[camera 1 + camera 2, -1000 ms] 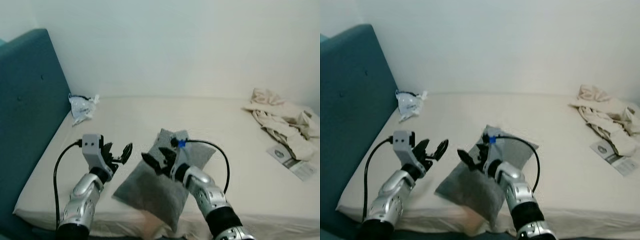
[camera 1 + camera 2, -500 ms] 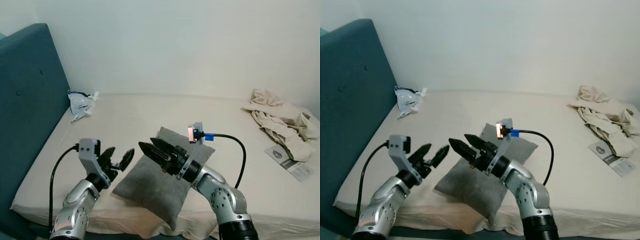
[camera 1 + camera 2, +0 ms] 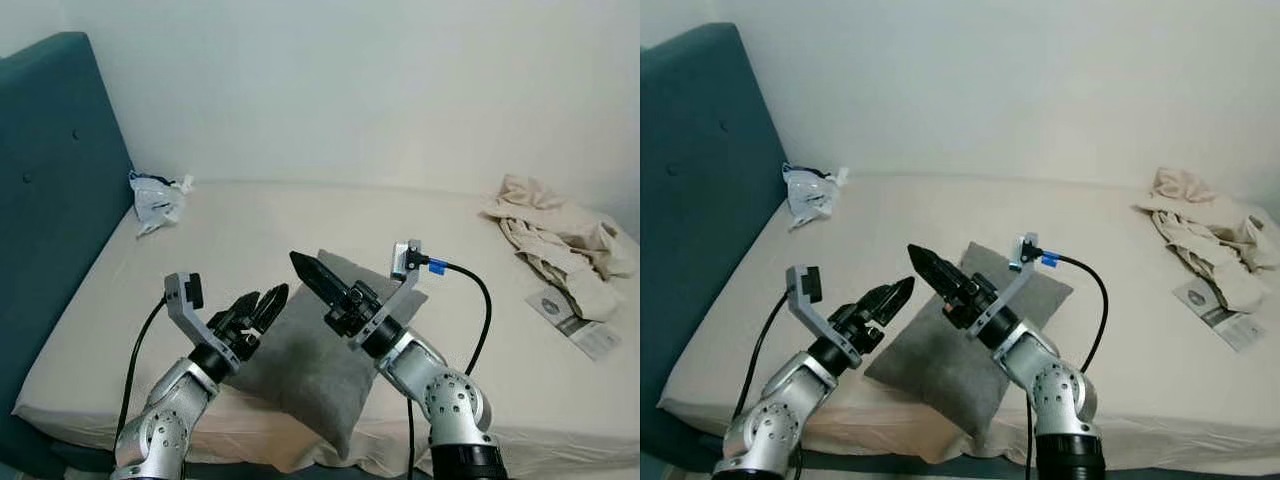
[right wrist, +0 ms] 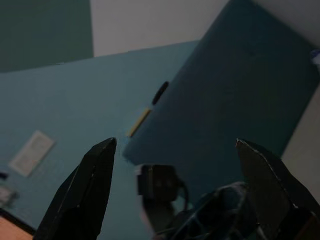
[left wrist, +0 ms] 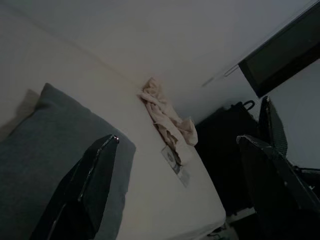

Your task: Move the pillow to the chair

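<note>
headboard [image 3: 50, 170]: teal, cut off at frame edge
left gripper [image 3: 258, 306]: fingers apart, raised at pillow's left edge
pillow [image 3: 315, 375]: grey, on bed [image 3: 250, 230] near front edge, partly hidden by arms
right gripper [image 3: 318, 275]: fingers apart, above pillow
cloth [image 3: 560, 240]: crumpled, far right

Pillow [image 3: 320, 350] on the bed [image 3: 250, 240], near its front edge. Left gripper [image 3: 258, 307] just left of the pillow, right gripper [image 3: 318, 275] above it. Headboard [image 3: 50, 190] along the left. Crumpled bag [image 3: 155, 200] at the back left corner. Heaped cloth [image 3: 560, 240] far right, leaflet [image 3: 575, 322] before it.
</note>
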Robot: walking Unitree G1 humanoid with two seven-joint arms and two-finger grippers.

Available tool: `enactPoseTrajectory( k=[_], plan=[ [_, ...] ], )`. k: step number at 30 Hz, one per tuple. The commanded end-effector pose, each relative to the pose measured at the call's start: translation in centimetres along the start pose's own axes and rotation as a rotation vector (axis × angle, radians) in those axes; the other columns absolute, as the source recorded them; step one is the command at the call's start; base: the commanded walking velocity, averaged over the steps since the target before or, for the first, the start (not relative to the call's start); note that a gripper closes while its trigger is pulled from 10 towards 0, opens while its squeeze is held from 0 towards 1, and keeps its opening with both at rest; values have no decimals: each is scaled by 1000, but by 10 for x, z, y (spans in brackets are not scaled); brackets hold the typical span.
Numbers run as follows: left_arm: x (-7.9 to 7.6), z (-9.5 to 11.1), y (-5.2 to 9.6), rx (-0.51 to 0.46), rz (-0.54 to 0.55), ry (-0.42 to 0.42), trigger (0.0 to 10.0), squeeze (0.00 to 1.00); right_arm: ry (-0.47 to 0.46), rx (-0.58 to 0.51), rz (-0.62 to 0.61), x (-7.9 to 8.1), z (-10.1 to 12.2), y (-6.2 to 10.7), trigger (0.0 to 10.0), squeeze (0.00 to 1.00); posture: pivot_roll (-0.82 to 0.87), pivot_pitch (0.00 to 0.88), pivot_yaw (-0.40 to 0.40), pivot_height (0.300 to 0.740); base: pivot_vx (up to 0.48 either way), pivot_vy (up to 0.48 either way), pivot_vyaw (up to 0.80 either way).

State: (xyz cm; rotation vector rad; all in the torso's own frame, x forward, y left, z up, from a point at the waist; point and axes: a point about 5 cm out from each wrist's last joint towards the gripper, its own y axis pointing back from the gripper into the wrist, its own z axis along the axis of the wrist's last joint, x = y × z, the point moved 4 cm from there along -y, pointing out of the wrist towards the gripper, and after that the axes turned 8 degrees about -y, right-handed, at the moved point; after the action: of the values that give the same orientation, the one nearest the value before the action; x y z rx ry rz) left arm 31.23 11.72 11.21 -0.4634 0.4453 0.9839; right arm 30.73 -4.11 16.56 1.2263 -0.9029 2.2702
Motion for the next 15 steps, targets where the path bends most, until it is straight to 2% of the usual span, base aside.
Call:
enactPoseTrajectory(
  k=[1, 7, 11, 14, 15],
  plan=[
    [-4, 0, 1, 8, -26, 9, 10000, 0, -35, -18, 19, 5, -1, -1, 10000, 0, -15, 66, -68, 740, 0, 0, 0],
    [-9, 2, -1, 4, -34, 17, 10000, 0, -74, -14, 16, 7, -2, -3, 10000, 0, -15, 66, -68, 740, 0, 0, 0],
    [-8, 15, -5, -57, -18, 48, 10000, 0, -59, 40, -13, 3, -6, -2, 10000, 0, -19, 67, -63, 740, 0, 0, 0],
    [-2, 34, -14, -150, 17, 72, 10000, 0, 5, 109, -58, -5, -10, -1, 10000, 0, -22, 64, -65, 740, 0, 0, 0],
    [-6, 38, -18, -170, 3, 81, 10000, 0, -1, 106, -53, -3, -8, -3, 10000, 0, -24, 60, -68, 740, 0, 0, 0]
  ],
)
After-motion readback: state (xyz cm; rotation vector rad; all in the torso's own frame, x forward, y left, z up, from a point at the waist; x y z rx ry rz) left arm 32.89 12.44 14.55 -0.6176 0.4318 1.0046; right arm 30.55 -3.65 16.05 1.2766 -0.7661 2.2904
